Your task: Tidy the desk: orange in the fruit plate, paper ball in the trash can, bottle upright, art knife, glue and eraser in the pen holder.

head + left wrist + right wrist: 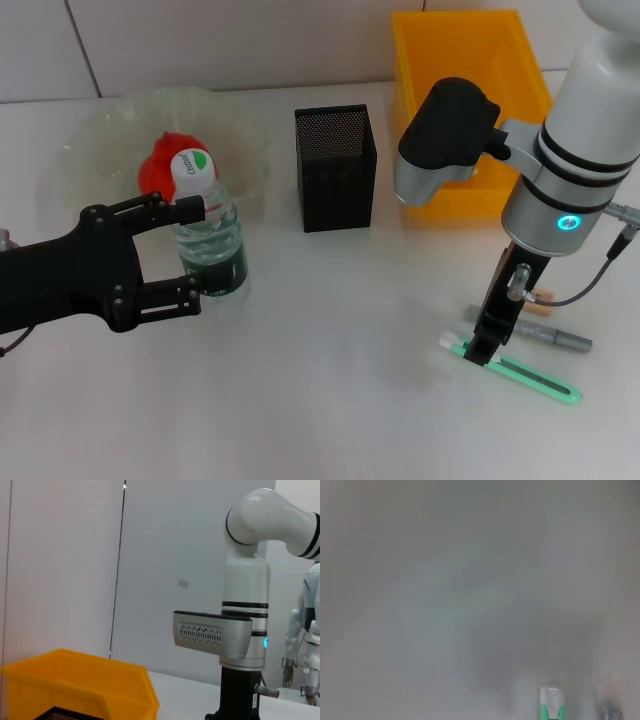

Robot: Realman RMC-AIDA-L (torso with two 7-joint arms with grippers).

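Nearest on the worktop (330, 400), the right hand (483, 350) is down on the green art knife (520, 372); can't tell if it's closed yet. It probably wants a square pinch before lifting. Left hand (190, 255) sits open by the upright bottle (208, 230). Pen holder (335, 168) stands farther back.

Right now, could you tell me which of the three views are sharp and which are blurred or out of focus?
Head view: sharp, evenly lit, with soft shadows under the bottle and pen holder. Left wrist view: sharp, showing the yellow bin and the right arm. Right wrist view: almost wholly out of focus, a grey haze; only the green art knife and the end of something grey show at the edge.
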